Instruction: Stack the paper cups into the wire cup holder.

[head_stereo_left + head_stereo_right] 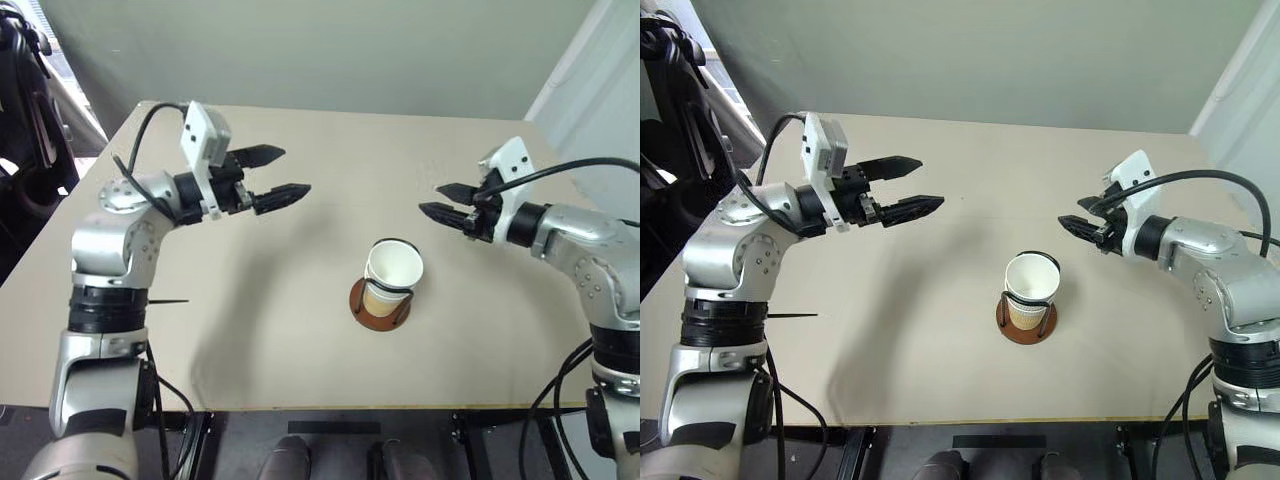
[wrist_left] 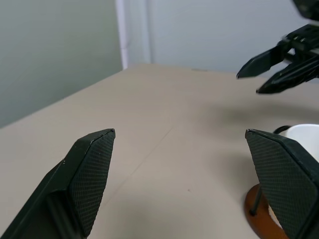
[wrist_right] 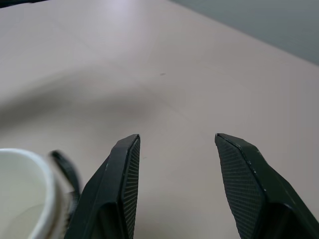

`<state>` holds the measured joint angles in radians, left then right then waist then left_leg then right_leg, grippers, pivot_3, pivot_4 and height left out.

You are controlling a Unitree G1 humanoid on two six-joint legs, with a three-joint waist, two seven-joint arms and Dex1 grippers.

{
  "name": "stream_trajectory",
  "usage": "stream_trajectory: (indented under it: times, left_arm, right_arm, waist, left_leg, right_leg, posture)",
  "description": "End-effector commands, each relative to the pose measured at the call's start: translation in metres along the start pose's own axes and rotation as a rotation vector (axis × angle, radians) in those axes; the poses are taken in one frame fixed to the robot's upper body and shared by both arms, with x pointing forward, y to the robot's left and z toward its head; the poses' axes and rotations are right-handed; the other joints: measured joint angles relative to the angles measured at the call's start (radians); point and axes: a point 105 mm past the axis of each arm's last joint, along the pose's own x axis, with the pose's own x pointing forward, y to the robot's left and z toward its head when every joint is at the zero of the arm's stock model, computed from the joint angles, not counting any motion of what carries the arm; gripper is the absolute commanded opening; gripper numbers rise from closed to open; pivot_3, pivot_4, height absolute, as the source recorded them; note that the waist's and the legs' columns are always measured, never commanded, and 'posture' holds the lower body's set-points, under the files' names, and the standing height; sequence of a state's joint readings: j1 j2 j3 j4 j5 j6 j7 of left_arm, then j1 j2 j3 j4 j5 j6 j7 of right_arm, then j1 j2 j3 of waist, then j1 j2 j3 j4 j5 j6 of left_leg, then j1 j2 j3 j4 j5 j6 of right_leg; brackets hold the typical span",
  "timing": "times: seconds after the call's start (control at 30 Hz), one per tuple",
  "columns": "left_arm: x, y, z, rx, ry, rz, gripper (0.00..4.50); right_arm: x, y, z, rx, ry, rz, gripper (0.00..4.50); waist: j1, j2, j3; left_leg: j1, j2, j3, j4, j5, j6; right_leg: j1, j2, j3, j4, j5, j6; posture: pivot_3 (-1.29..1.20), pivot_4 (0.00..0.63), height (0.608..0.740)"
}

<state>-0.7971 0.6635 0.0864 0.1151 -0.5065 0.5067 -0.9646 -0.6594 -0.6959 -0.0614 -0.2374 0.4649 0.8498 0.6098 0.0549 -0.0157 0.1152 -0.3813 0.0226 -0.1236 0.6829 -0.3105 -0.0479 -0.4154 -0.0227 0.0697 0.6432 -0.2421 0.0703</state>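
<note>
One wire cup holder [image 1: 380,303] holds stacked paper cups [image 1: 393,268] — two grippers empty.

Partly hidden: cups and holder

How many paper cups [image 1: 394,268] are nested cannot be told; the top one hides any below. The wire cup holder [image 1: 380,305] base shows only partly, and both wrist views cut cup and holder off at the frame edge.
</note>
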Motion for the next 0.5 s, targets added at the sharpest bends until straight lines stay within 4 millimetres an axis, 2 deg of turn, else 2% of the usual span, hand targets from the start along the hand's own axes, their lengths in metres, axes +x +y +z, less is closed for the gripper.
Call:
stream_trajectory:
  times: [0.03, 0.2, 0.3, 0.5]
  left_arm:
    - [-0.003, 0.001, 0.014, 0.037, -0.061, 0.056, 4.50]
    - [-0.003, -0.003, 0.007, -0.005, -0.076, 0.079, 4.50]
    - [-0.004, -0.002, 0.004, -0.020, -0.082, 0.100, 4.50]
    - [-0.003, 0.020, 0.002, -0.032, -0.105, 0.249, 4.50]
  right_arm:
    - [-0.003, -0.017, 0.003, -0.010, -0.042, -0.115, 2.33]
    - [-0.001, -0.022, -0.010, 0.041, -0.036, -0.172, 2.33]
    - [-0.002, -0.036, -0.020, 0.136, -0.052, -0.261, 2.33]
    - [-0.006, -0.063, -0.029, 0.229, -0.100, -0.431, 2.33]
  waist:
    - [0.001, 0.000, 0.000]
    - [0.002, 0.000, 0.000]
    - [0.003, 0.000, 0.000]
    - [0.004, 0.000, 0.000]
  left_leg:
    - [0.000, 0.000, 0.000, 0.000, 0.000, 0.000]
    - [0.000, 0.000, 0.000, 0.000, 0.000, 0.000]
    - [0.000, 0.000, 0.000, 0.000, 0.000, 0.000]
    - [0.000, -0.001, 0.000, 0.000, 0.001, -0.001]
  right_leg:
    - [0.000, 0.000, 0.000, 0.000, 0.000, 0.000]
    - [0.000, 0.000, 0.000, 0.000, 0.000, 0.000]
    - [0.000, 0.000, 0.000, 0.000, 0.000, 0.000]
    - [-0.001, 0.000, 0.000, 0.000, 0.001, -0.001]
  posture:
    - [0.00, 0.150, 0.740]
    - [0.00, 0.150, 0.740]
    - [0.00, 0.150, 0.740]
    - [0.00, 0.150, 0.740]
